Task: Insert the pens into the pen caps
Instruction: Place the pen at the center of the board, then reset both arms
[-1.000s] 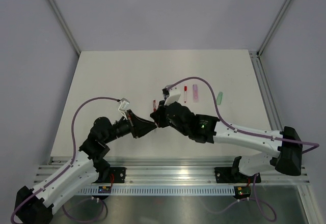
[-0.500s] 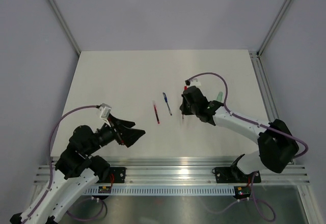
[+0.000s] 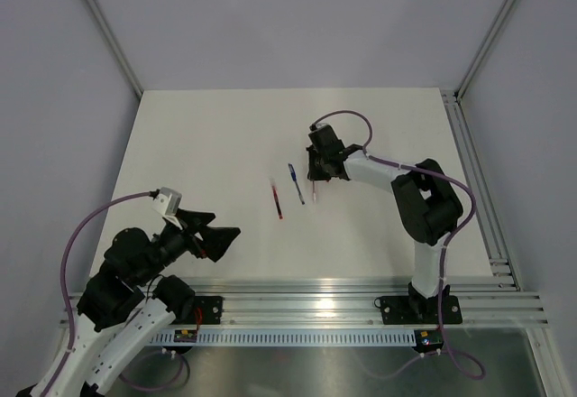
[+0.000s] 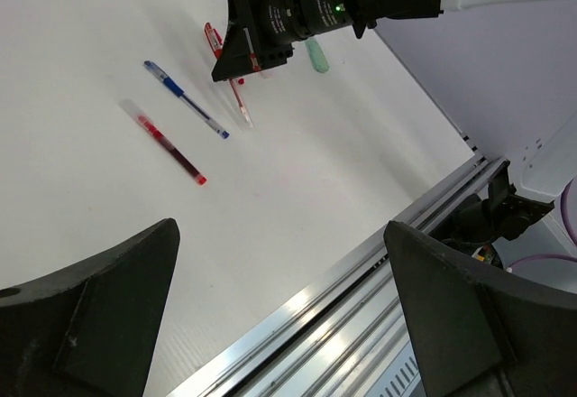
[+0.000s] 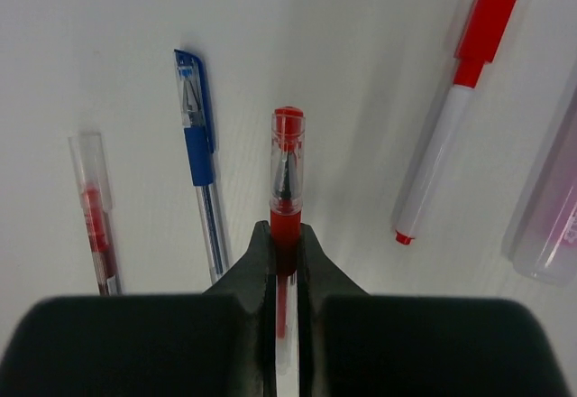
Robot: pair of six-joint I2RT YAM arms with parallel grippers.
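Observation:
My right gripper [image 5: 286,235] is shut on a red pen [image 5: 287,200] whose tip sits inside a clear cap with a red end [image 5: 288,144]. In the top view the right gripper [image 3: 314,173] is at the table's middle, and the pen [image 3: 313,194] points toward the near edge. Just left of it lie a blue pen [image 5: 200,180] wearing a blue cap [image 5: 191,90], and a thin red pen [image 5: 96,235]. My left gripper [image 3: 225,242] hangs open and empty over the near left, far from the pens.
A white marker with a red cap [image 5: 451,117] and a pink tube [image 5: 552,226] lie right of the held pen. A green piece [image 4: 316,54] lies beyond the right gripper. The metal rail [image 4: 361,298] runs along the table's near edge under my left gripper.
The two grippers have parted from the middle. The left one opened wide and drew back to the near left. The right one carried the red pen toward the far side, beside the blue pen.

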